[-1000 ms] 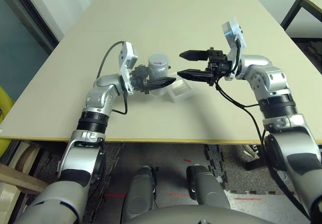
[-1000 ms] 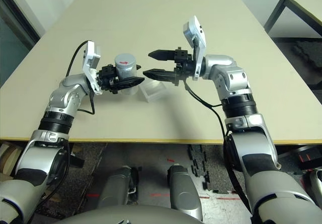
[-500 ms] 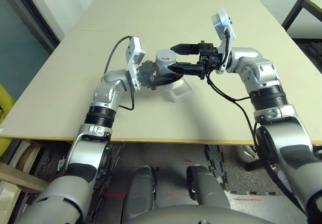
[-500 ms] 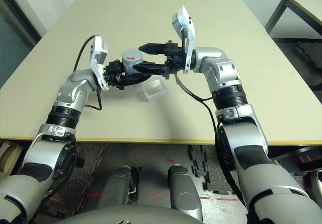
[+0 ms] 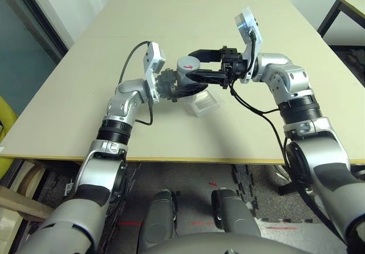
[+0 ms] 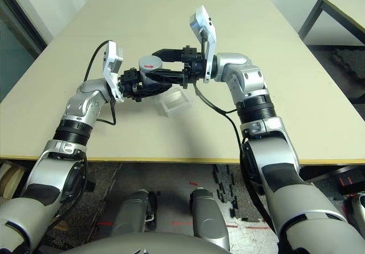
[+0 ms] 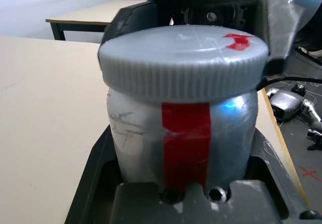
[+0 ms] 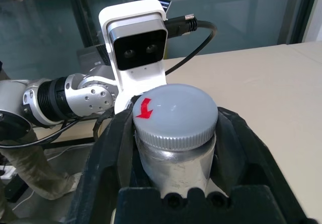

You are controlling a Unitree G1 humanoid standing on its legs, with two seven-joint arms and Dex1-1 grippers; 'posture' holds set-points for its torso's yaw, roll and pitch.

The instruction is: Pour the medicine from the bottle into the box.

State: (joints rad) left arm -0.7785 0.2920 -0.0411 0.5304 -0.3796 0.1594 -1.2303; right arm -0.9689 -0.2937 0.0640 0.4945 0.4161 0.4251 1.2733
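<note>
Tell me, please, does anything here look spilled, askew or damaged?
Nothing stands out: the bottle is upright and capped between the left gripper and the right gripper, and the box sits level on the table.

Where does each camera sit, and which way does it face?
Left eye: on the head, looking forward and down at the table; both silver forearms show, and the box.
Right eye: beside it, same scene.
Left wrist: on the left arm, looking along the left gripper at the bottle; the right gripper is closing on the cap.
Right wrist: on the right arm, looking along its fingers at the cap; the left forearm lies behind.
All four views share the bottle.
</note>
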